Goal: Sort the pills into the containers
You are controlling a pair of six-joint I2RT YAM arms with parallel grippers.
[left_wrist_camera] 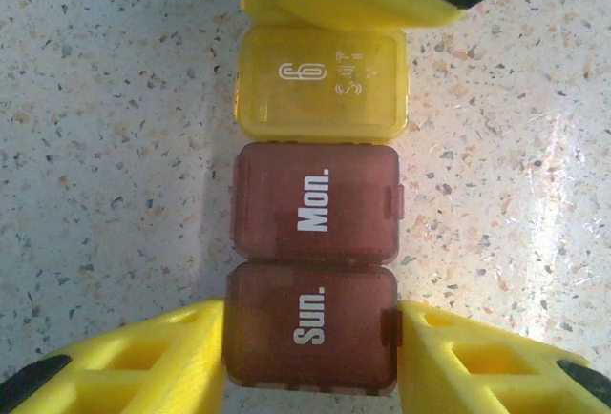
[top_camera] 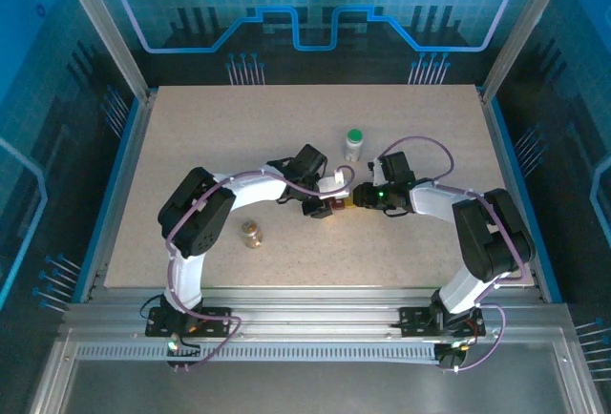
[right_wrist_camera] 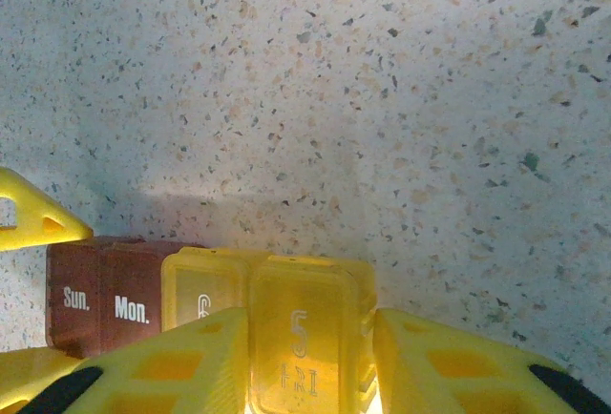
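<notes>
A short row of tiny snapped-together pill boxes lies at the table's centre. In the left wrist view it reads yellow "6 SAT", dark red-brown "Mon.", then red-brown "Sun.". My left gripper is shut on the "Sun." box, one finger against each side. My right gripper is shut on the yellow "5 FRI" box at the row's other end. From above, the left gripper and right gripper meet over the boxes. The pills are hidden.
A white bottle with a green cap stands just beyond the grippers. A small golden-brown jar sits near the left arm. Aluminium rails frame the speckled table top.
</notes>
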